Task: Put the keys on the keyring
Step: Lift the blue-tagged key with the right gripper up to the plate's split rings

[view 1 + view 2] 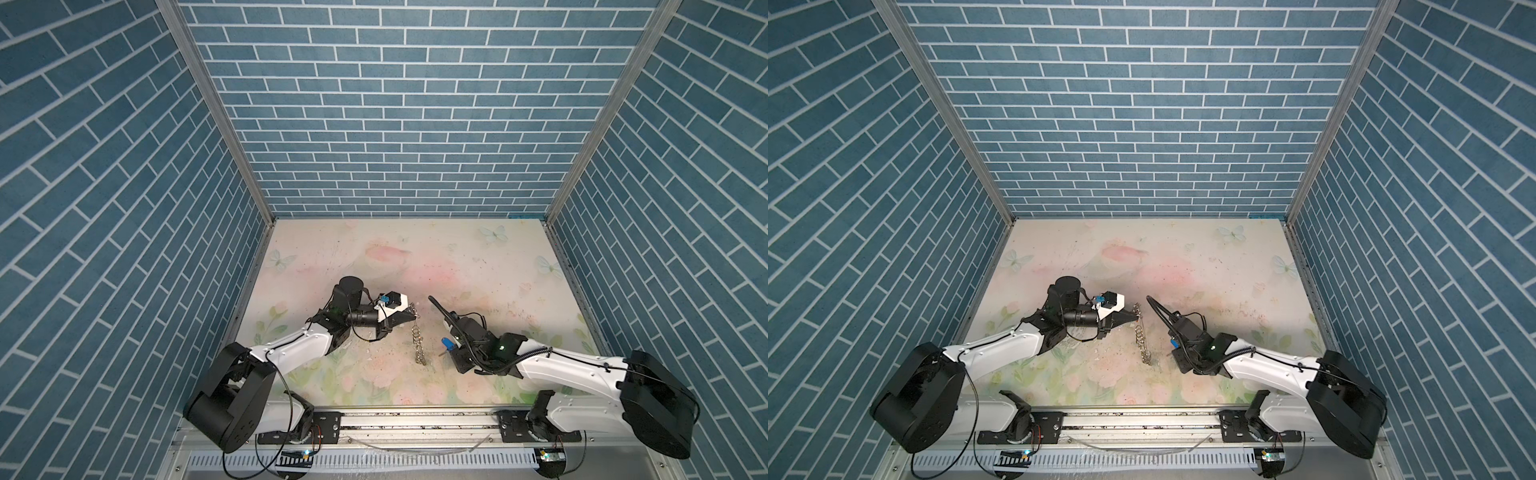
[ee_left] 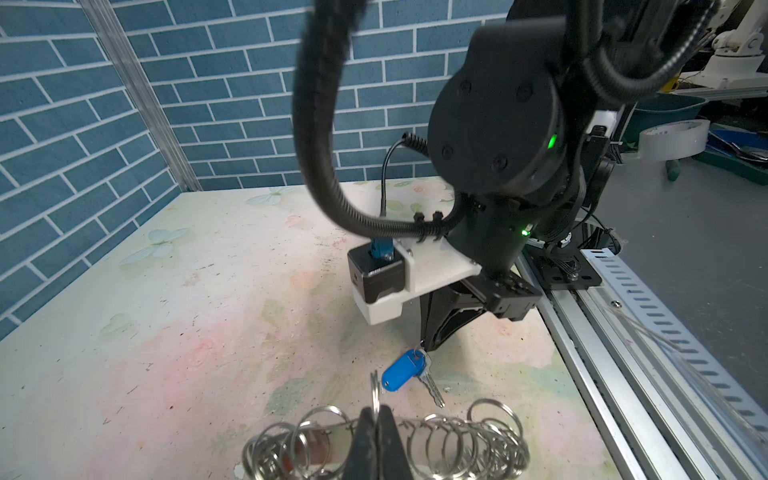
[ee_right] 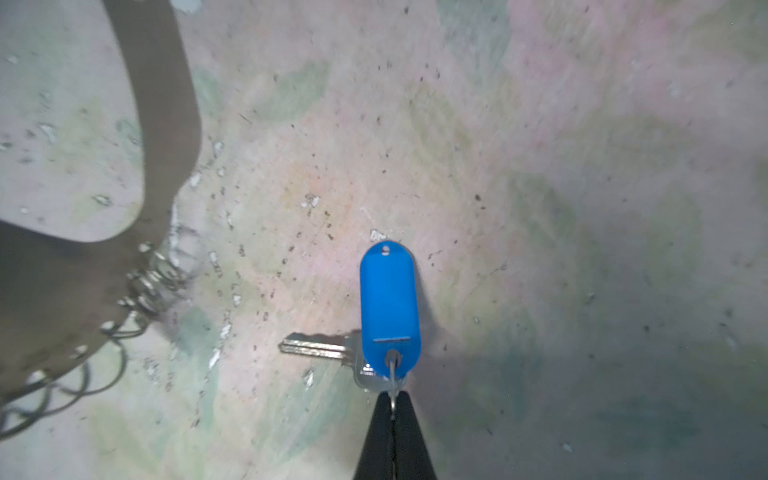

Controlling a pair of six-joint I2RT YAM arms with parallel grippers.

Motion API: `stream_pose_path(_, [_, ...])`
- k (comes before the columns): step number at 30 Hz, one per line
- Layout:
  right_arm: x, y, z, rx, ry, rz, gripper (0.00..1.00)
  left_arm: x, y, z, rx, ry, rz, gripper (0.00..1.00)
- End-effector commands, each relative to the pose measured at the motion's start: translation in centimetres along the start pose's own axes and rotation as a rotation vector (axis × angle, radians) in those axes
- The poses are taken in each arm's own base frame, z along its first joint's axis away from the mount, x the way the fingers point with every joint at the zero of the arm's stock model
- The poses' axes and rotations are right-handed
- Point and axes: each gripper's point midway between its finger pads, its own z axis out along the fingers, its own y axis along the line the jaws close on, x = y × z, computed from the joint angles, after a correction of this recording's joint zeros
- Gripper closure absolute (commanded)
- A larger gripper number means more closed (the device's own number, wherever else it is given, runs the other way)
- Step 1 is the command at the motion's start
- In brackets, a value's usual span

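The silvery split-ring keyring point(image 2: 461, 442) is pinched by the left gripper point(image 2: 377, 415); nearby, the blue-tagged metal key point(image 3: 388, 303) is clamped by the right gripper point(image 3: 393, 409) and could be dropped if that thin hold slips

Keyring point(image 1: 417, 340) point(image 2: 436, 446): thin silvery hoop crowded with small split rings, bunched in row. One split ring pinched in my left gripper point(image 2: 377, 415), jaws closed. Row runs from grip toward near edge of table point(image 1: 457, 270); whether low end touches table, cannot tell.

Key point(image 3: 316, 347): single, silver, with blue tag point(image 3: 388, 307) point(image 2: 399, 376). Its small ring nipped in my right gripper point(image 3: 392, 405), jaws closed. Key and tag lie on table near keyring, apart from it.
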Motion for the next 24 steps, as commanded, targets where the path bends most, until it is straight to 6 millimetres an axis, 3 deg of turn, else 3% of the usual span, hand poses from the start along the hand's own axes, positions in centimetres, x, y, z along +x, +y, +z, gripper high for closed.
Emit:
stream_pose_path(1, [-2.3,1.1,-2.9,-0.088,-0.053,-0.068,1.0,-0.5,-0.1,0.0,0.017,-0.014,0.01,1.0])
stream_pose_path(3, [-3.0,1.9,-3.9,-0.133,-0.064,-0.129,1.0,-0.5,-0.2,-0.1,0.021,-0.011,0.018,1.0])
stream_pose_path(13, [-9.1,2.3,-7.5,-0.164,-0.19,-0.337,1.0,-0.4,-1.6,0.3,0.085,0.017,0.028,1.0])
stream_pose_path(24, [-10.0,6.3,-9.4,-0.365,-0.334,-0.615,1.0,-0.5,-2.7,0.4,0.167,0.01,0.008,1.0])
